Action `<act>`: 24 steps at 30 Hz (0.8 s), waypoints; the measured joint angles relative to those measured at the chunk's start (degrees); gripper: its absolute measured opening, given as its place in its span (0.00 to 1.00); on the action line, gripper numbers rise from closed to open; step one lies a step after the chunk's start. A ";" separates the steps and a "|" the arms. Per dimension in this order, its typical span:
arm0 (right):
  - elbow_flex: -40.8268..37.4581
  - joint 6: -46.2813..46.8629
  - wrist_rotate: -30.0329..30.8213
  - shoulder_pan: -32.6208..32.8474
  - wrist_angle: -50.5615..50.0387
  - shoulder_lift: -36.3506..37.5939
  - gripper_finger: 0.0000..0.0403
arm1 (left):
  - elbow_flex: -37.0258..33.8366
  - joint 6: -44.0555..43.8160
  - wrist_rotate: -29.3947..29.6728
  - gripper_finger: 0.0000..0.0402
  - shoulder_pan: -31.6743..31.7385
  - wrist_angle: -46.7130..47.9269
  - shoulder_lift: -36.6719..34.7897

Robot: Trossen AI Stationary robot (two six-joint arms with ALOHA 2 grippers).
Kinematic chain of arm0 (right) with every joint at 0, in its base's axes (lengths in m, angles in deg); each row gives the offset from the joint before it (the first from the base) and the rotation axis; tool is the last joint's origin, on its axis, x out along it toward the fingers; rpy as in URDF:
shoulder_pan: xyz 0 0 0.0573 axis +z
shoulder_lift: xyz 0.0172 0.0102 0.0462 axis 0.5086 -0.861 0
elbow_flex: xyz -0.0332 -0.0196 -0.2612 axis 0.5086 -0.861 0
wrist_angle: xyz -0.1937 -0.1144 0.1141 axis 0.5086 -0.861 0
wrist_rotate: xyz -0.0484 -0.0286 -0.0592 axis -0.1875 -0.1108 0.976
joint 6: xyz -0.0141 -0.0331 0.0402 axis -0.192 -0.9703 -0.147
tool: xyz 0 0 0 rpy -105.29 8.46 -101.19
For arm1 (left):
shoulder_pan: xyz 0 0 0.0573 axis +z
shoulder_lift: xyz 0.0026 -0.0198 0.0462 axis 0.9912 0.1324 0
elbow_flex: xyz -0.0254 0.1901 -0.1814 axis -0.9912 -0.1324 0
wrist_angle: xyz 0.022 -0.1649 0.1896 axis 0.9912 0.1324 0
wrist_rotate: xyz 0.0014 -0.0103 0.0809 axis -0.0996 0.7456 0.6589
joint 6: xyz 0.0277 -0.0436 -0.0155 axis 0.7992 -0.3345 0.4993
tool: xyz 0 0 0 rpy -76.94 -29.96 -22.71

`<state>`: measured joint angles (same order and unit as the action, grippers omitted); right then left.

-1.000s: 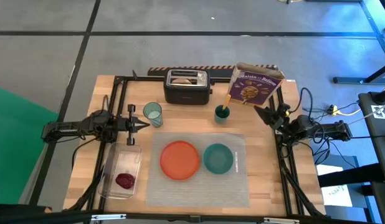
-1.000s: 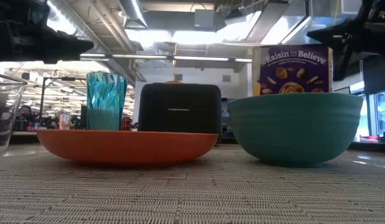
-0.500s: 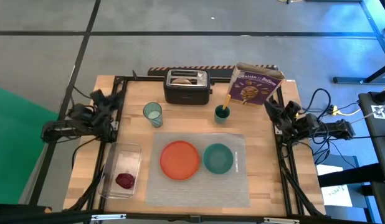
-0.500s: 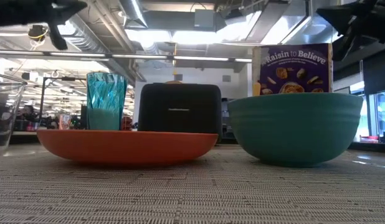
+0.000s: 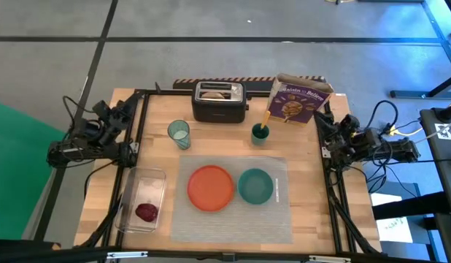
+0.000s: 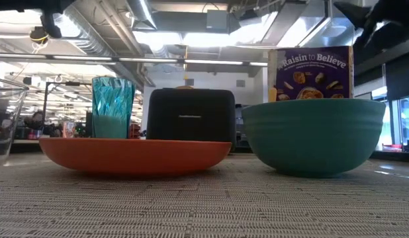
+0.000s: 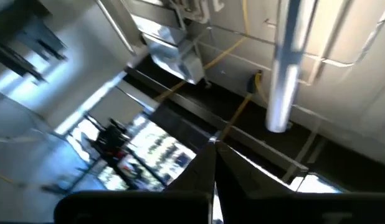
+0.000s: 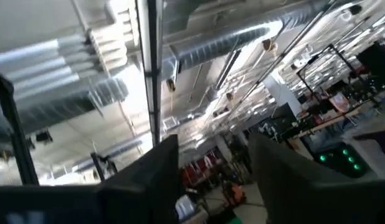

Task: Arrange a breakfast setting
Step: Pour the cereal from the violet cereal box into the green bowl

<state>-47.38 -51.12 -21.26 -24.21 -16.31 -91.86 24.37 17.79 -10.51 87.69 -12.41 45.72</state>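
Wooden table [image 5: 160,109] fills the middle of my top camera, with grey floor all around it. On the mat [image 5: 280,212], low in the middle of the frame, I see the orange plate [image 5: 210,187] on the left and the teal bowl [image 5: 255,185] just beside it on the right. From the low camera the plate [image 6: 135,155] and the bowl [image 6: 314,135] sit side by side with a small gap. The blue cup [image 5: 179,134] stands off the mat, up and to the left of the plate. The spoon [image 5: 267,120] leans in a small green cup [image 5: 260,134] above the bowl. The bagel [image 5: 220,93] is in the black toaster [image 5: 220,102] at the top middle, and the cereal box [image 5: 298,101] stands to its right. The red fruit [image 5: 146,212] lies in a clear box [image 5: 141,199] at the lower left. My left claw [image 5: 123,111] is pulled up at the left edge of the table, holding nothing, its fingers [image 7: 242,186] pressed together. My right claw [image 5: 329,126] is pulled up at the right edge, holding nothing, with a gap between its fingers [image 8: 149,180].
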 joint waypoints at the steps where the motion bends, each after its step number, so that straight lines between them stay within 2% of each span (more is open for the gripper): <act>1: 2.00 -0.64 -0.39 0.01 -3.33 -1.03 0.52 | 0.00 1.58 0.85 0.00 0.00 -0.01 0.00; 5: 11.58 -3.44 -0.15 0.01 -19.99 -6.58 0.57 | 0.00 -0.30 1.38 0.00 -0.02 -0.01 0.02; 9: 20.68 -6.75 4.03 0.01 -33.11 -12.35 0.58 | 0.07 -3.65 -0.81 0.00 0.00 -0.28 2.65; 16: 34.28 -10.41 11.09 0.01 -49.05 -18.90 0.58 | 3.39 -5.14 -7.59 0.01 0.00 -0.28 16.63; 19: 40.58 -13.49 14.70 -0.01 -57.47 -21.71 0.58 | 6.75 -3.87 -9.12 0.06 -0.01 1.41 23.51; 24: 49.97 -16.27 24.74 -0.01 -70.87 -26.07 0.58 | 14.58 0.28 -9.82 0.22 0.00 9.58 32.29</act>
<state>2.60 -67.39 3.49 -24.22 -87.18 -117.93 38.95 18.07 -20.33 87.69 -2.83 78.01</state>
